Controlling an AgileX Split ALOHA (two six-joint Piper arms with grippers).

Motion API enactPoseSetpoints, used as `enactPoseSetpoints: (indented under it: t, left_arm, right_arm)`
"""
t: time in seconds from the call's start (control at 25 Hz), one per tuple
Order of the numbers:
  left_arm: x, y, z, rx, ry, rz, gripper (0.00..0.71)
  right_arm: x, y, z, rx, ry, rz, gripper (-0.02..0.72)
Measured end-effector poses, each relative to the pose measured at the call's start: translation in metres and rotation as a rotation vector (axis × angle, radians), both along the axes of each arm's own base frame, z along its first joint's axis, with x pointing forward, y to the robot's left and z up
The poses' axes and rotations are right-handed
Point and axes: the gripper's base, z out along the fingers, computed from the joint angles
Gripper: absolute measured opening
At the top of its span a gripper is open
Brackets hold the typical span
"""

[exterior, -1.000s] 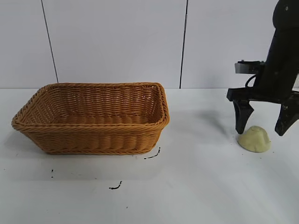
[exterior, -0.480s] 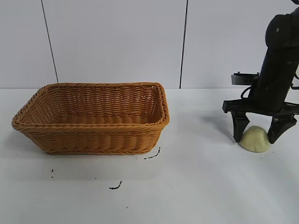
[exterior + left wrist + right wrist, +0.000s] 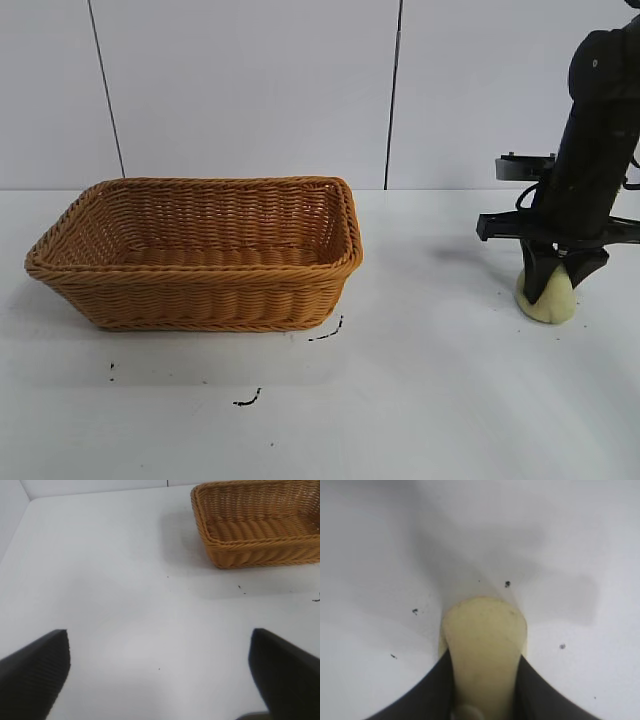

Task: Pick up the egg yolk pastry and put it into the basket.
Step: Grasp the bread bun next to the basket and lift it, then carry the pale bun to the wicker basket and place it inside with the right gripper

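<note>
We saw the right arm reach steeply down at the right edge of the exterior view, its dark forearm nearly upright and leaning a little toward the far side. Its right pincer [image 3: 553, 281] pointed straight down, close to the tabletop [image 3: 430, 400]. The 2 fingers [image 3: 427, 692] were drawn in against the sides of the egg yolk pastry [image 3: 485, 650], pressing it into a narrower shape between them. The left arm did not show in the exterior view. From its own wrist camera we saw the left pincer [image 3: 160, 672] held above the tabletop with its 2 dark ribbed fingers spread wide apart, gripping nothing.
</note>
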Motion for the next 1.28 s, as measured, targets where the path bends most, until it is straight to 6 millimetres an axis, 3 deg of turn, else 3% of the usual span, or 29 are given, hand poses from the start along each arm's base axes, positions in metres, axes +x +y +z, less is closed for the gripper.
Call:
enactPoseSetpoints:
  t: [0.2, 0.56, 0.72, 0.96, 1.28]
  left_arm:
    - [0.0, 0.0, 0.0, 0.0, 0.0, 0.0, 0.697]
    - [0.0, 0.0, 0.0, 0.0, 0.0, 0.0, 0.697]
    - [0.0, 0.0, 0.0, 0.0, 0.0, 0.0, 0.697]
    - [0.0, 0.0, 0.0, 0.0, 0.0, 0.0, 0.697]
    - [0.0, 0.0, 0.0, 0.0, 0.0, 0.0, 0.697]
  right_arm:
    - [0.003, 0.0, 0.023, -0.003, -0.027, 0.004, 0.161]
    - [0.014, 0.001, 0.136, -0.002, -0.116, 0.034, 0.161]
    - [0.021, 0.001, 0.166, 0.003, -0.198, 0.036, 0.161]
    - [0.023, 0.02, 0.182, 0.014, -0.245, 0.075, 0.161]
    - [0.011, 0.099, 0.185, 0.048, -0.289, 0.25, 0.161]
